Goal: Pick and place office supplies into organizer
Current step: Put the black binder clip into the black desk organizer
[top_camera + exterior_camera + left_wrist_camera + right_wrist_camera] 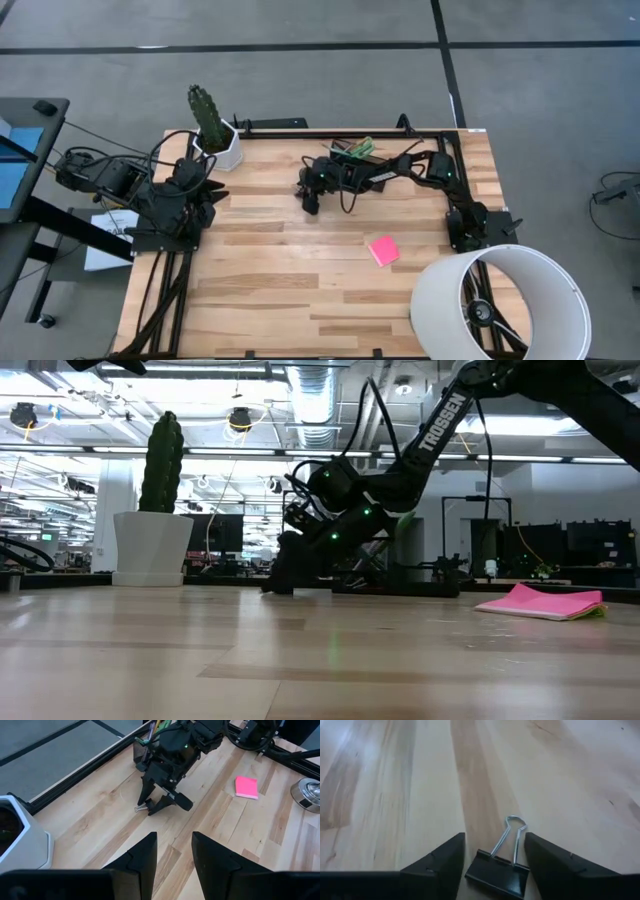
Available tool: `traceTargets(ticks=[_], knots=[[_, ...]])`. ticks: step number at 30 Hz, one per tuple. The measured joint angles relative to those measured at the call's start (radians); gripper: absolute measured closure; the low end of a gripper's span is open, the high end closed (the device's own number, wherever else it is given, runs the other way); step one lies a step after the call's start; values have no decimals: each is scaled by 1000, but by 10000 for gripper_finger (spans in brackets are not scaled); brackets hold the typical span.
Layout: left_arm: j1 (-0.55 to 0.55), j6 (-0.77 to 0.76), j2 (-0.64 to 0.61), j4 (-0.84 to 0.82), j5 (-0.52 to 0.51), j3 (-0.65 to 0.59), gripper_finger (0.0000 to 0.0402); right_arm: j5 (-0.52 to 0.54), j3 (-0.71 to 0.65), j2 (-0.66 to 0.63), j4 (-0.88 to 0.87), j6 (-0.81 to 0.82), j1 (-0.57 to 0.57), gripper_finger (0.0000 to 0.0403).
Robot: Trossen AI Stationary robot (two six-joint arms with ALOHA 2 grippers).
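Observation:
A black binder clip with silver wire handles lies flat on the wooden table, its handles pointing away from my right wrist camera. My right gripper is open and low over the table's middle far part, one finger on each side of the clip's body. In the left wrist view the clip's wire shows beside the right gripper's fingertips. The black organizer stands at the far edge with pens upright in it. A pink sticky-note pad lies flat to the right of the middle. My left gripper is open and waits at the left. My right gripper comes at the binder clip slanting down from the far right, its fingers close beside the two ends of the black body. I cannot tell whether they touch it. The clip lies on the table.
A cactus in a white hexagonal pot stands at the far left corner. A large white lampshade fills the near right corner. The right arm's cables run over the table next to the organizer. Bare wood spreads across the middle and near left.

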Motion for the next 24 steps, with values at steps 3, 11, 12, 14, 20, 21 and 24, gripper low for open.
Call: traceTargets(ticks=[3,11,12,14,20,21,24], knots=[[0,0,0,0,0,0,288,6,0,2,-5,50,7,232],[0,-1,0,1,5,0,288,17,-7,-27,12,125,43,264],[0,-1,0,0,5,0,288,4,-9,-38,-1,138,48,264],[0,-1,0,1,5,0,288,-8,-10,-60,-5,158,60,264],[0,-3,0,1,5,0,288,127,-8,-220,-102,138,93,249],[0,-4,0,1,5,0,288,174,-8,-251,-145,120,96,251],[0,-5,0,1,5,0,288,293,-8,-353,-305,67,92,263]])
